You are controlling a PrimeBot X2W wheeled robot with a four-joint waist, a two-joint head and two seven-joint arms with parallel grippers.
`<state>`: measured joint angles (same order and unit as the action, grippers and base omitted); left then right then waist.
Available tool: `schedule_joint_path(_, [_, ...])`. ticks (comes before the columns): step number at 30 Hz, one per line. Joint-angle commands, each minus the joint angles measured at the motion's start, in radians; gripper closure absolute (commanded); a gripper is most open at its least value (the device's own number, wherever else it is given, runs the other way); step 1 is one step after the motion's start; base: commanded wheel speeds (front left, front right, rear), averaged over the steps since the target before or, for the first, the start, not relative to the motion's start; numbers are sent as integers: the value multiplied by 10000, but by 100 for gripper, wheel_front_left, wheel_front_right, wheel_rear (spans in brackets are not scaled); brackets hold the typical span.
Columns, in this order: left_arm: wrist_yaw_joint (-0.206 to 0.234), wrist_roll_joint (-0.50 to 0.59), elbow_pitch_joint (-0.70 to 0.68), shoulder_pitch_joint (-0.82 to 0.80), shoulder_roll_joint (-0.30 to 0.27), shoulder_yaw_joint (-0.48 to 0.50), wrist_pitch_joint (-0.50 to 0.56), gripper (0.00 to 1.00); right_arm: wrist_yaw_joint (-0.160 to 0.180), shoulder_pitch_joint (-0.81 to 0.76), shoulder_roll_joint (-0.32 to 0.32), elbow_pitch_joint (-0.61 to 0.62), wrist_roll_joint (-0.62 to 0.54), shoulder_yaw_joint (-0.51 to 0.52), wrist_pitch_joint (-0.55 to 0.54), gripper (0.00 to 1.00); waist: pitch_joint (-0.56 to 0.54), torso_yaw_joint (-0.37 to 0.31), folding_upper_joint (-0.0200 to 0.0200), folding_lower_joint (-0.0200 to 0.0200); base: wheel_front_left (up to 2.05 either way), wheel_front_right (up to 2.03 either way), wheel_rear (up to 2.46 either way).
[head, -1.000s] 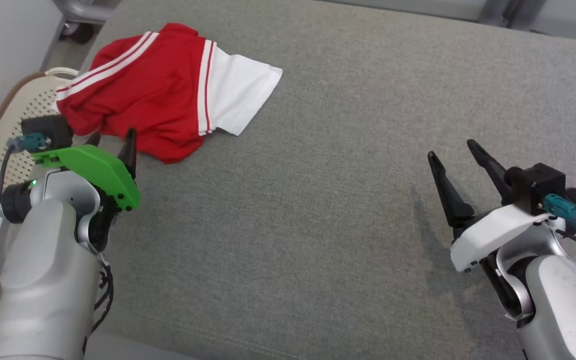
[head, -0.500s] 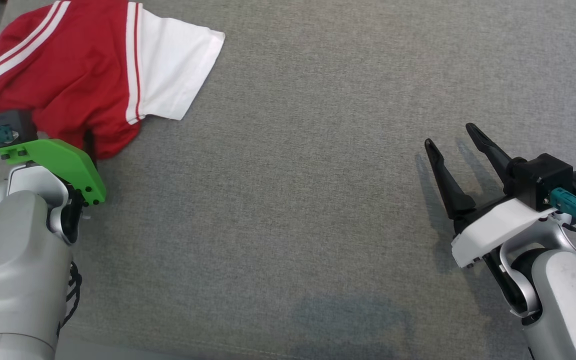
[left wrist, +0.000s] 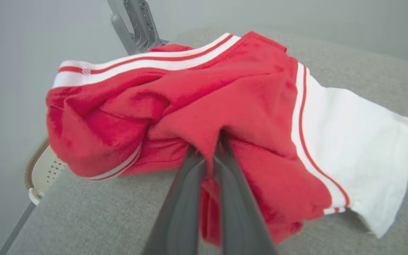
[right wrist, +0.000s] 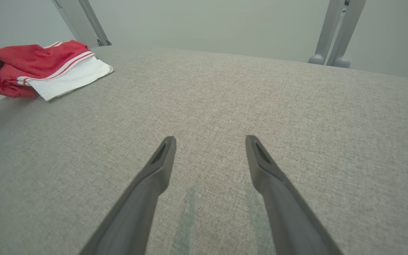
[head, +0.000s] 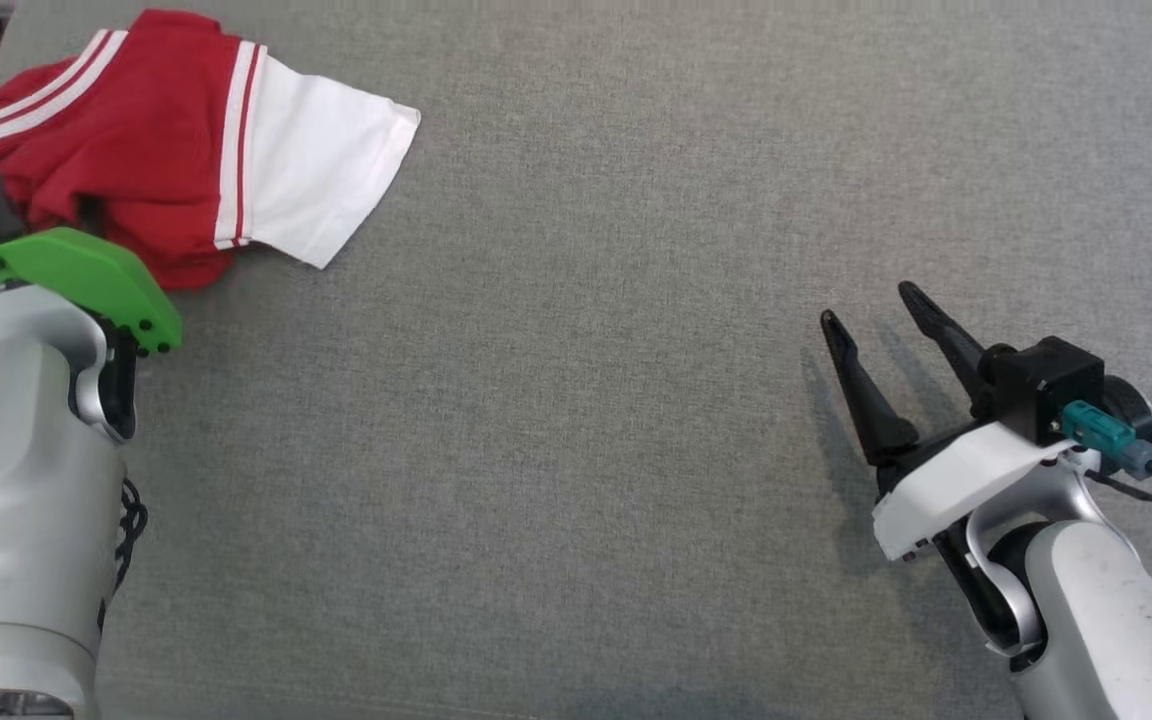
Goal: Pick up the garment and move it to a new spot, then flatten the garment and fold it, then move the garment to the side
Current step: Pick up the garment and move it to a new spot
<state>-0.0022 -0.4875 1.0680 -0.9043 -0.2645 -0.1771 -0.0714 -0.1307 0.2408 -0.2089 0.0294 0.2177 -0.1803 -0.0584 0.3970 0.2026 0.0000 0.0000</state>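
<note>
Left gripper (left wrist: 214, 143) has clamped onto the one red garment (head: 136, 150), upper left, its tips buried in cloth. Right gripper (head: 866, 304) spread wide.

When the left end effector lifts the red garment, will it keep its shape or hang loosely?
Probably it hangs loosely: the garment lies in soft crumpled folds. The left end effector pinches only one fold, so the rest likely droops. Thin cloth, probably light.

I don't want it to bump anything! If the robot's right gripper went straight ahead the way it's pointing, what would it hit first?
Probably just the grey cushion: the right gripper, jaws open, seems to point slightly down at bare fabric. The red and white garment lies far off to its side.
</note>
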Motion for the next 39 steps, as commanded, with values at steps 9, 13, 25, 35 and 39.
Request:
schedule_joint_path(9, [-151, 709, -1190, -1190, 177, -795, -282, 100, 1, -283, 610, -1079, 298, -167, 826, 0, -1946, -589, 0, 0, 0, 0, 0])
schedule_joint_path(13, [-331, 995, -2275, -1491, 501, -1356, -18, 100, 1, -430, 852, -1470, 408, -87, 1167, 0, -2525, -1061, 0, 0, 0, 0, 0])
schedule_joint_path(25, [-756, 630, -5047, -901, 1639, -2295, 815, 100, 1, -516, 1165, -1844, 509, 15, 1568, 0, -2678, -2542, 0, 0, 0, 0, 0])
schedule_joint_path(35, [-556, -505, -5692, 869, 2091, -3335, 991, 100, 1, -228, 1361, -1991, 579, 136, 1901, 0, -1928, -3455, 0, 0, 0, 0, 0])
schedule_joint_path(39, [-190, -644, -5133, 1593, 2080, -3451, 954, 100, 1, -190, 1409, -2101, 539, 152, 2027, 0, -1796, -3468, 0, 0, 0, 0, 0])
